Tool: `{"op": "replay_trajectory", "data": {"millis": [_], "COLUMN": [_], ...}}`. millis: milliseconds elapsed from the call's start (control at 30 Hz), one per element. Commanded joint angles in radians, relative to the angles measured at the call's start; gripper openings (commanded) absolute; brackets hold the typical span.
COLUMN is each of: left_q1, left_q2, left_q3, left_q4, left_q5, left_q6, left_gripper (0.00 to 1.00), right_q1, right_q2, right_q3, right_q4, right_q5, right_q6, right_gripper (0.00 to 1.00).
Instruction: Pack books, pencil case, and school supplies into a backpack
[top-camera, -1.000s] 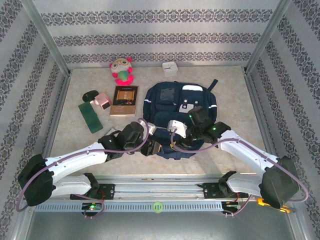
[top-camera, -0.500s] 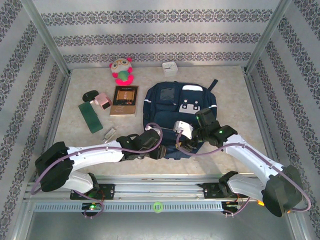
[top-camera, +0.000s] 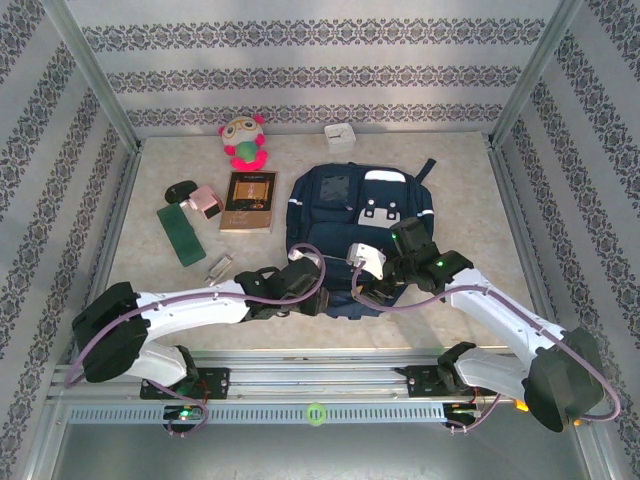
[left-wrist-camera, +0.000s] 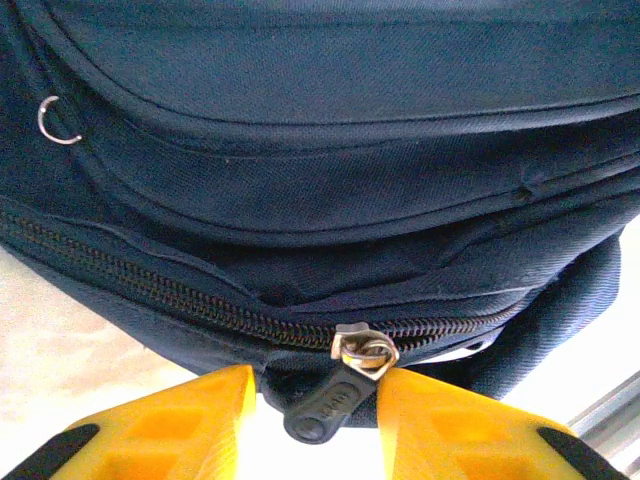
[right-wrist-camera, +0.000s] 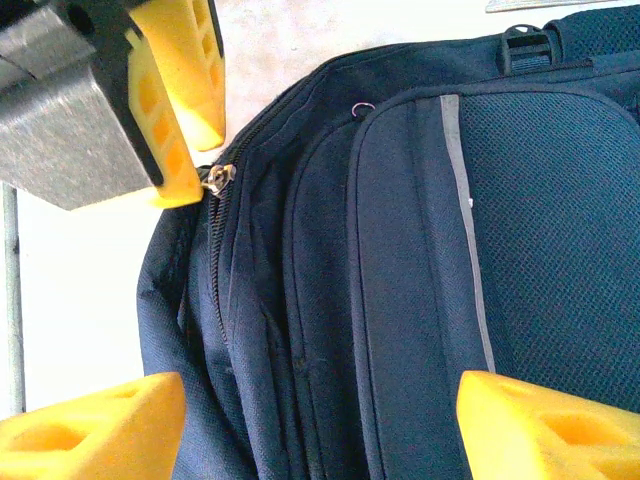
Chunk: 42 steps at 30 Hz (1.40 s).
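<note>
The navy backpack (top-camera: 345, 205) lies flat at mid-table, its main zipper closed. My left gripper (left-wrist-camera: 315, 385) is at its near edge with the yellow fingers either side of the black zipper pull (left-wrist-camera: 330, 405). The pull touches the right finger and a gap remains on the left. My right gripper (right-wrist-camera: 320, 400) stands open above the backpack's near end (right-wrist-camera: 400, 250), beside the left gripper's fingers (right-wrist-camera: 170, 100). The book (top-camera: 249, 200), a pink piece (top-camera: 207, 201) and a dark green flat piece (top-camera: 181, 235) lie left of the backpack. I cannot tell which thing is the pencil case.
A plush toy (top-camera: 243, 141) and a small white box (top-camera: 340, 137) sit by the back wall. A black oval object (top-camera: 181, 189) lies at the far left. A small silver item (top-camera: 218, 267) rests just behind my left arm. Metal frame posts border the table.
My left arm has moved lower at the backpack's near edge, and its jaws have narrowed around the zipper pull. The right gripper shifted slightly right.
</note>
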Motion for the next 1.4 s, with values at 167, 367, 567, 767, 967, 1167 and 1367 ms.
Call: {"op": "replay_trajectory", "data": {"millis": [167, 367, 567, 767, 967, 1167, 1367], "left_q1": [-0.003, 0.008, 0.022, 0.057, 0.111, 0.138, 0.202], "left_q2": [0.018, 0.032, -0.038, -0.122, -0.151, -0.161, -0.202], "left_q3": [-0.012, -0.020, -0.079, -0.183, -0.245, -0.256, -0.287], "left_q4": [0.014, 0.023, 0.098, 0.287, 0.427, 0.484, 0.545], "left_q5": [0.014, 0.022, 0.088, 0.286, 0.452, 0.539, 0.627], "left_q6": [0.006, 0.001, 0.056, 0.158, 0.216, 0.229, 0.206], "left_gripper": [0.33, 0.23, 0.03, 0.00, 0.00, 0.00, 0.00], "right_q1": [0.026, 0.046, 0.074, 0.108, 0.122, 0.134, 0.146], "right_q2": [0.014, 0.032, 0.075, 0.142, 0.187, 0.238, 0.248], "right_q3": [0.008, 0.019, 0.034, 0.050, 0.044, 0.092, 0.106], "right_q4": [0.006, 0.009, 0.030, 0.093, 0.136, 0.060, 0.030], "right_q5": [-0.027, -0.029, -0.039, -0.103, -0.127, -0.166, -0.190], "right_q6": [-0.003, -0.003, -0.002, 0.039, 0.067, 0.018, 0.015], "right_gripper": [0.71, 0.71, 0.71, 0.71, 0.73, 0.73, 0.73]}}
